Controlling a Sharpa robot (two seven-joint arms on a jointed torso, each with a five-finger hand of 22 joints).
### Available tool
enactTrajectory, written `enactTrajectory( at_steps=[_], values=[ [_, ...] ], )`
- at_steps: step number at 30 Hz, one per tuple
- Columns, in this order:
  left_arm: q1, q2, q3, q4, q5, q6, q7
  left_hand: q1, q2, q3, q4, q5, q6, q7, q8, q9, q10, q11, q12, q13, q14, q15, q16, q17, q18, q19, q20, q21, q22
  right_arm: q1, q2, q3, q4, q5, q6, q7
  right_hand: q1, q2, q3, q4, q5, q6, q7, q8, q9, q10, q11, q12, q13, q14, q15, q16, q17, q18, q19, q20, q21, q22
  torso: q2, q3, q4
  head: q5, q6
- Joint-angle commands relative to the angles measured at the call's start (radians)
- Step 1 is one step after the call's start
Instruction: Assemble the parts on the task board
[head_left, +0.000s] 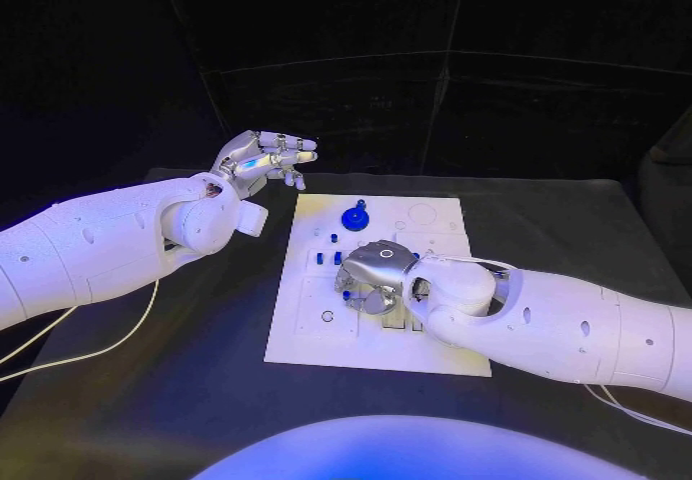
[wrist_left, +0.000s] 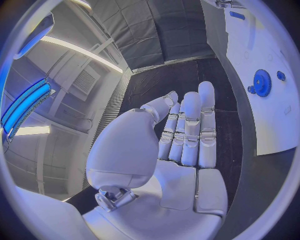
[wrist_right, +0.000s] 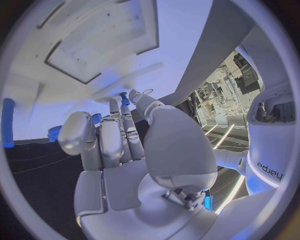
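We saw the right hand (head_left: 378, 281) over the board's (head_left: 440, 350) middle, fingers curled near a small blue part (wrist_right: 124, 98) — the left hand (head_left: 264, 157) hovered beyond its far-left corner, fingers apart, empty; a blue gear (head_left: 355, 216) sat near the far edge.

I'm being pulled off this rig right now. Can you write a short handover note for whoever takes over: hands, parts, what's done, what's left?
Left hand: raised over the table beyond the board's far left corner, fingers apart, holding nothing.
Right hand: low over the middle of the task board, fingers curled down; whether it holds a part cannot be told.
Parts: blue gear stands at the board's far middle; small blue pieces lie left of the right hand.
Done: the gear looks seated.
Left: the small pieces look still loose; check under the right hand before moving.
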Motion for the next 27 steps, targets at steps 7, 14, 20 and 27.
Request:
enactTrajectory(
  at_steps=[7,14,20,27],
  values=[
    [0.002,0.000,0.000,0.000,0.005,0.016,-0.002,-0.001,-0.003,-0.004,0.000,0.002,-0.005,0.004,0.004,-0.001,-0.004,0.001,0.006,-0.001,-0.007,0.002,-0.007,-0.001,0.013,-0.008,0.000,-0.006,-0.001,0.001,-0.070,0.002,0.060,0.017,-0.175,-0.017,0.008,0.007,-0.007,-0.003,0.030,0.004,-0.004,0.007,0.004,0.010,-0.004,0.027,0.004,0.026,0.004,-0.003,-0.004,0.015,0.000,0.005,-0.001,0.007,-0.001,0.0004,-0.0006,-0.002,0.006],
    [0.002,-0.004,0.000,0.001,0.005,0.016,-0.002,-0.001,-0.003,-0.004,-0.001,0.002,-0.005,0.004,0.004,-0.001,-0.004,0.001,0.006,-0.002,-0.007,0.002,-0.007,-0.001,0.013,-0.008,0.000,-0.006,-0.001,0.024,-0.188,0.039,0.125,0.130,-0.133,-0.042,0.000,-0.006,-0.021,0.000,0.033,0.007,-0.008,0.007,0.004,0.002,-0.005,0.030,0.002,0.025,0.004,-0.005,-0.009,0.015,0.000,0.004,-0.003,0.004,-0.001,-0.0006,-0.0043,-0.008,0.011],
    [0.002,-0.004,-0.003,0.004,0.005,0.018,0.001,-0.001,-0.004,-0.005,-0.001,0.001,-0.006,0.004,0.004,-0.001,-0.005,0.001,0.006,-0.002,-0.008,0.002,-0.007,-0.002,0.013,-0.009,0.000,-0.006,-0.001,0.070,-0.253,0.058,0.123,0.176,-0.050,-0.076,-0.010,-0.029,-0.083,0.004,0.040,-0.020,-0.022,0.001,0.001,-0.052,0.001,0.021,0.001,0.024,0.009,-0.008,-0.017,0.015,-0.001,0.008,-0.007,-0.002,-0.001,-0.0013,-0.0026,-0.016,0.018],
    [0.002,-0.003,-0.006,0.005,0.005,0.022,0.001,-0.001,-0.004,-0.005,-0.001,0.001,-0.006,0.004,0.004,-0.001,-0.005,0.001,0.006,-0.002,-0.008,0.002,-0.007,-0.002,0.013,-0.009,0.000,-0.006,-0.001,0.088,-0.272,0.062,0.095,0.156,0.012,-0.097,0.030,-0.011,-0.183,0.002,0.032,-0.052,-0.033,0.002,0.002,-0.096,0.011,0.029,0.003,0.024,0.020,-0.008,-0.025,0.015,-0.001,0.019,-0.009,-0.002,0.000,0.0001,0.0014,-0.020,0.021]
  ],
)
